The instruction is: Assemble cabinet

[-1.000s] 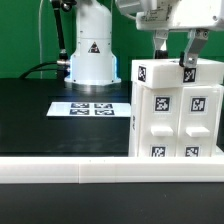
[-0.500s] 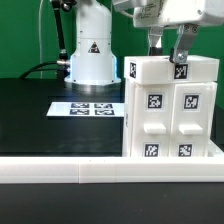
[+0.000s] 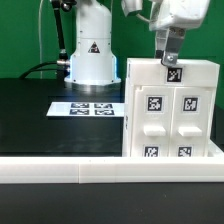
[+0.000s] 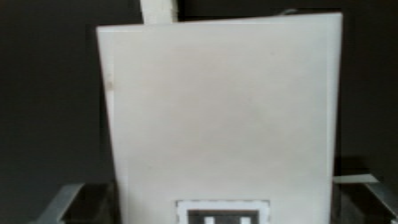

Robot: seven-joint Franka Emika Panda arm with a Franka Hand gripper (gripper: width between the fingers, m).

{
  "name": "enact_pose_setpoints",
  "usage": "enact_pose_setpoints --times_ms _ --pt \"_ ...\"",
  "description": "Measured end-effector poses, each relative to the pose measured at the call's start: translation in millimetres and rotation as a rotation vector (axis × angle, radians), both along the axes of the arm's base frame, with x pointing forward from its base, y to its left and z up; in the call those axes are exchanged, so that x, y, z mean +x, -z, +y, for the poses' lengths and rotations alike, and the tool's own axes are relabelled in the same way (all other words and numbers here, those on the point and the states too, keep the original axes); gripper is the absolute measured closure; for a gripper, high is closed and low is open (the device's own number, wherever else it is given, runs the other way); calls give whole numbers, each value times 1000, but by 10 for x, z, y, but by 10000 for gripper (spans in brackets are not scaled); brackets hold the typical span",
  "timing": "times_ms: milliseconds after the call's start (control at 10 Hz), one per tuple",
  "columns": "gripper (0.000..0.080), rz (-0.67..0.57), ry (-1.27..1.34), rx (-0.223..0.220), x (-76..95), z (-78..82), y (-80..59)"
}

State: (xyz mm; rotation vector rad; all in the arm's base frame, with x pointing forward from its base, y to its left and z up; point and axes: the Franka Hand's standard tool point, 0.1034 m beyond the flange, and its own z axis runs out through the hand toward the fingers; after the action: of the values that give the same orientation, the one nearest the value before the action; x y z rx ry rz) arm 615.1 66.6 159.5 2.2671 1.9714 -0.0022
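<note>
The hand point(image 3: 170, 52) comes down on the cabinet's point(image 3: 170, 112) top edge, its fingers point(image 3: 172, 66) pinching that edge. The cabinet is a tall white box standing upright on the black bench point(image 3: 40, 115), black-and-white tags on its two-panel front, beside the marker board point(image 3: 90, 108).

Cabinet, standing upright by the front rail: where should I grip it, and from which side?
Probably from above, at the top edge. The cabinet stands upright with its tagged panel face toward the exterior camera; the flat top is narrow enough to straddle. The gripper already hangs there. The rail blocks a low frontal approach.
</note>
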Motion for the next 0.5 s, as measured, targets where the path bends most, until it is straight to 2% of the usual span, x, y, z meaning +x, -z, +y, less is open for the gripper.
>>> enact_pose_setpoints --times_ms 500 --pt "242 -7 349 27 -85 25 2"
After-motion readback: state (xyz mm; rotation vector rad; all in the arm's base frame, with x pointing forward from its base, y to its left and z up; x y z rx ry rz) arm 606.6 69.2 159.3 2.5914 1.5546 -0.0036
